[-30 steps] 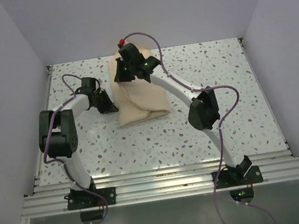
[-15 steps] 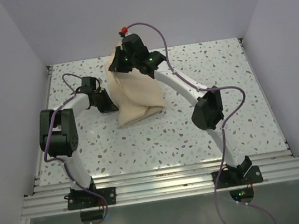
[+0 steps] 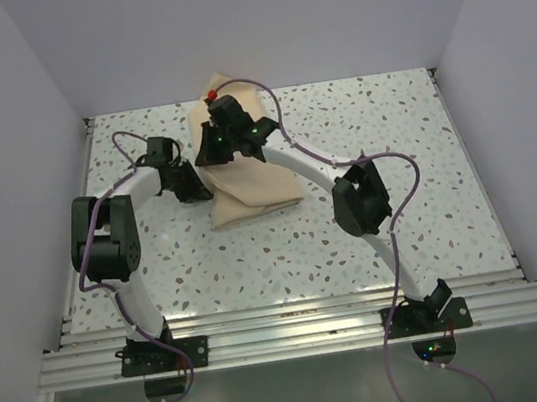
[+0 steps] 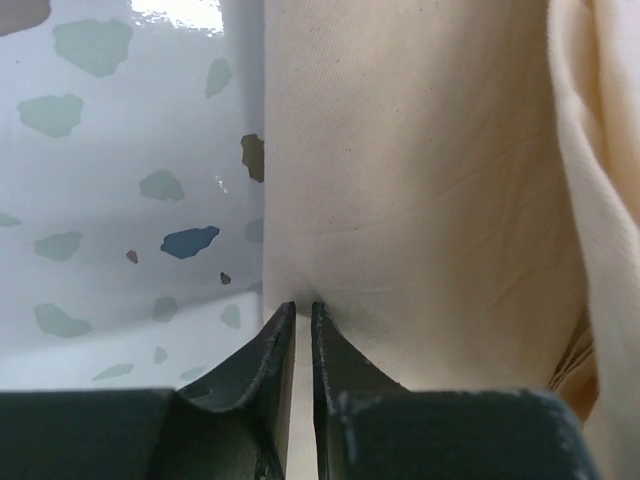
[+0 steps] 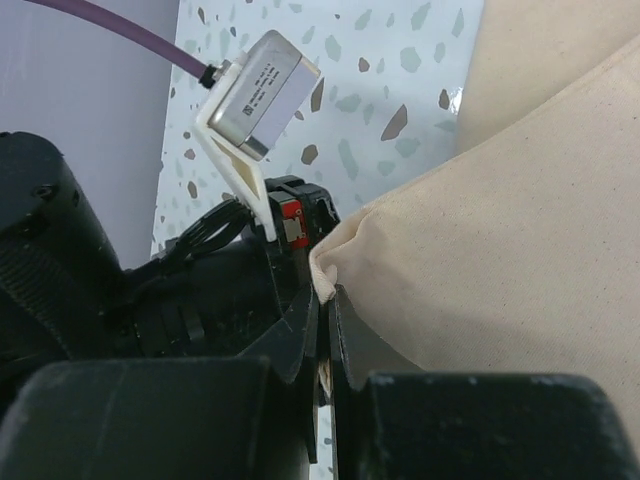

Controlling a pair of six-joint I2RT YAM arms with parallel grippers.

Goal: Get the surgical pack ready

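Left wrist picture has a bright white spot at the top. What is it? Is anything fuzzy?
Left wrist view: light glaring off the shiny table; its speckles look slightly soft. Right wrist view: a smaller glint beside the cloth. Top view: even light, only faint shadows.

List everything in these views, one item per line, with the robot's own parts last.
fabric sheet: one, tan-beige, loosely folded on the far middle of the table, one corner pinched up
table: one, white with grey and brown speckles, under everything
walls: three, plain pale, around the table
rail: one, silver metal, along the near edge under the arm bases
cables: purple, looping along both arms
left arm: one, white and black, reaching to the sheet's left edge
right arm: one, white and black, arched over the sheet
left gripper: black, tips at the sheet's left edge, a narrow gap between them
right gripper: black, shut on a corner of the sheet
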